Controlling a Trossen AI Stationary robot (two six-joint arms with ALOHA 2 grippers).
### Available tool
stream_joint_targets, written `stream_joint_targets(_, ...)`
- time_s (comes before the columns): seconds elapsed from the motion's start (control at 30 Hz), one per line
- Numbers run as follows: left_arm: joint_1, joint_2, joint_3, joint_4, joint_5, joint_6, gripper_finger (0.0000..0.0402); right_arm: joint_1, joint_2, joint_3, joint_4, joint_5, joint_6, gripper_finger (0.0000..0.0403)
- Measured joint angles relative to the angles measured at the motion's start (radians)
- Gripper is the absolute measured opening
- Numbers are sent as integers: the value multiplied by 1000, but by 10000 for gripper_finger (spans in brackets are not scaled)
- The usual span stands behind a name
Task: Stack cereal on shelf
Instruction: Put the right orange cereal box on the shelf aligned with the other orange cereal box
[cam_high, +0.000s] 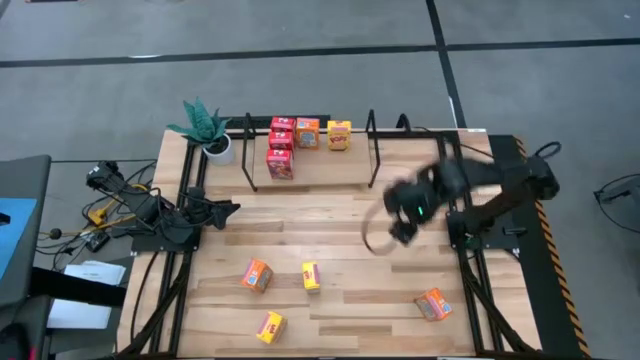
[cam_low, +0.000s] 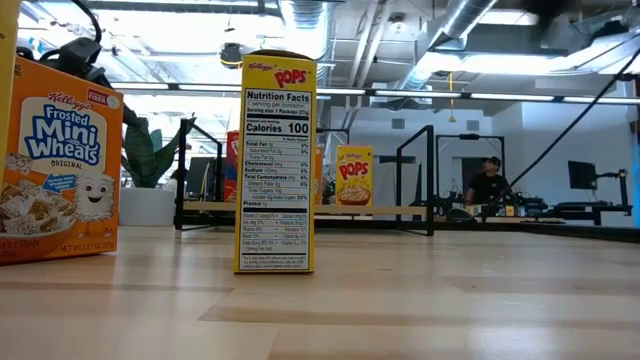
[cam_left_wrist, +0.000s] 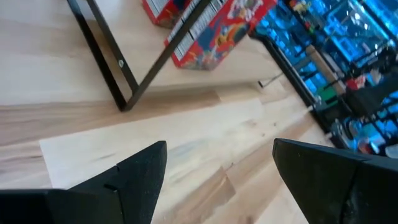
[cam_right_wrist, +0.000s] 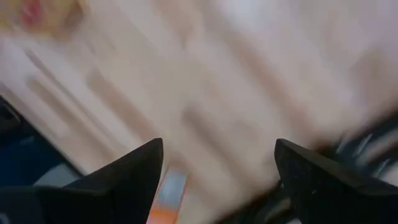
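The low shelf of thin black metal rods on a light wooden base (cam_high: 310, 165) is already holding five small cereal boxes: three red ones at its left end (cam_high: 280, 152), one orange (cam_high: 307, 132) and one yellow (cam_high: 339, 134). Four boxes are lying loose on the wooden table: an orange one (cam_high: 258, 274), a small yellow one (cam_high: 311, 276), another yellow one (cam_high: 270, 326) and an orange one near the right edge (cam_high: 433, 304).

The right gripper (cam_high: 402, 222) is hanging over the table between shelf and loose boxes, its fingers (cam_right_wrist: 124, 177) spread and holding nothing (its wrist view is blurred). The left gripper (cam_high: 222, 211) is waiting near the shelf's left end, fingers (cam_left_wrist: 134, 171) apart, also empty.

The step in hand seems to be fetching the next box; this calls for lowering the released pincer around one loose box.
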Motion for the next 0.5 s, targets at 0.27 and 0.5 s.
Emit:
stream_joint_targets(0.27,0,0,0,0,56,43,286,368,-79,-255,97,-222,587,338)
stream_joint_targets(0.5,0,0,0,0,58,52,286,537,-54,-276,285,-222,791,340)
